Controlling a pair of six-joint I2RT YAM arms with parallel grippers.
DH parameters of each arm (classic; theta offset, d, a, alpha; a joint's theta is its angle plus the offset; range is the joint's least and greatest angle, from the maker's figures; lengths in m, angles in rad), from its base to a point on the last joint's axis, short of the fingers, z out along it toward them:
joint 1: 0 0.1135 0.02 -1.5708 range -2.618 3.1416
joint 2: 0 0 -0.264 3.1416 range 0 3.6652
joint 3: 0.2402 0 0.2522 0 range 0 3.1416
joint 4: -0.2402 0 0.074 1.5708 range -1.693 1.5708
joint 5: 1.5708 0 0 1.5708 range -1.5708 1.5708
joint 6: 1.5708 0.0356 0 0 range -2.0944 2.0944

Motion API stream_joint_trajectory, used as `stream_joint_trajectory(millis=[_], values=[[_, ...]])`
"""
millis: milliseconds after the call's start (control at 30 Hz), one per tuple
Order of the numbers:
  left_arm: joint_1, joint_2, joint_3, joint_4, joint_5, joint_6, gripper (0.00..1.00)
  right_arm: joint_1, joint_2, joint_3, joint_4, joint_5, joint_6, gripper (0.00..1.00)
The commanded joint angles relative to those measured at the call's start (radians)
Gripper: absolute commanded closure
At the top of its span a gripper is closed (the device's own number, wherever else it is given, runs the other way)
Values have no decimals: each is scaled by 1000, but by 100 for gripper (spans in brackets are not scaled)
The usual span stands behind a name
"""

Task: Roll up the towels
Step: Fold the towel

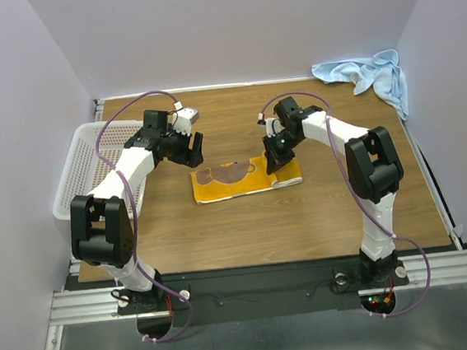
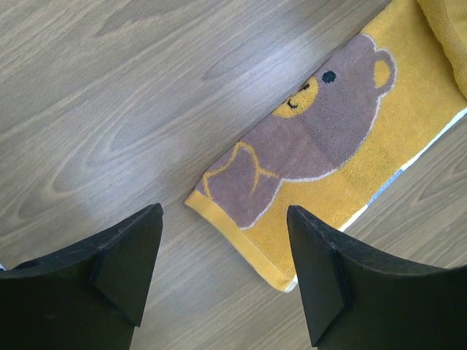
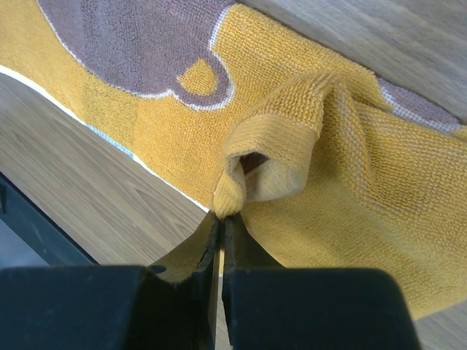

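The towels: the mustard-yellow terry-cloth towel (image 1: pixel 234 183) printed with a brown bear was laid flat at the middle of the wood-grain table (image 1: pixel 305 226). The plain light blue cloth towel (image 1: pixel 369 75) was crumpled at the far right corner, well apart. The right gripper (image 3: pixel 221 219) was closed on a raised fold at the yellow towel's right end, where the hem curled over at the jaw tips. The left gripper (image 2: pixel 225 215) was held near the opposite end, jaws wide apart and empty. The cloth was judged light, limp and slightly grippy. A pinch at a hem or corner would be expected to hold, though a roll could slacken unless both edges were guided.
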Motion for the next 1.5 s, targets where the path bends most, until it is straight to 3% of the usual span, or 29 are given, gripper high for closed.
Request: stream_joint_trajectory(millis=[0, 33, 67, 100, 233, 333, 467, 567, 700, 933, 1100, 1267, 1367, 1467], values=[[9, -1, 40, -2, 22, -13, 20, 20, 19, 7, 25, -32, 0, 86], [10, -3, 38, -1, 22, -16, 20, 23, 18, 5, 25, -37, 2, 80], [10, -4, 32, 4, 19, -23, 20, 26, 12, 4, 24, -49, 2, 61], [10, -6, 29, 2, 22, -25, 20, 28, 6, 1, 25, -54, 0, 52], [10, -24, 8, 9, 50, -37, 23, 28, -42, 7, 22, -55, -3, 39], [10, -23, -6, 5, 48, -51, 30, 23, -97, 19, 21, -16, -6, 39], [-6, -12, -15, -11, 21, -71, 41, -27, -99, 47, 21, 35, -15, 48], [-43, 3, -18, -42, -24, -68, 50, -78, -65, 71, 21, 55, -30, 68], [-97, 25, -34, -65, -93, -80, 59, -79, -31, 70, 21, 129, -55, 79], [-124, 170, 41, -165, -149, -86, 62, -79, 3, -44, 24, 145, -75, 79], [-126, 285, 121, -180, -154, -77, 65, -75, -13, -189, 33, 46, -66, 80], [-126, 442, 311, -177, -162, -56, 65, -24, -71, -295, 57, -78, -47, 79], [-132, 538, 469, -182, -142, -42, 64, 29, -137, -352, 64, -153, -35, 72], [-138, 621, 627, -183, -126, -28, 58, 69, -210, -374, 70, -270, -32, 58]])
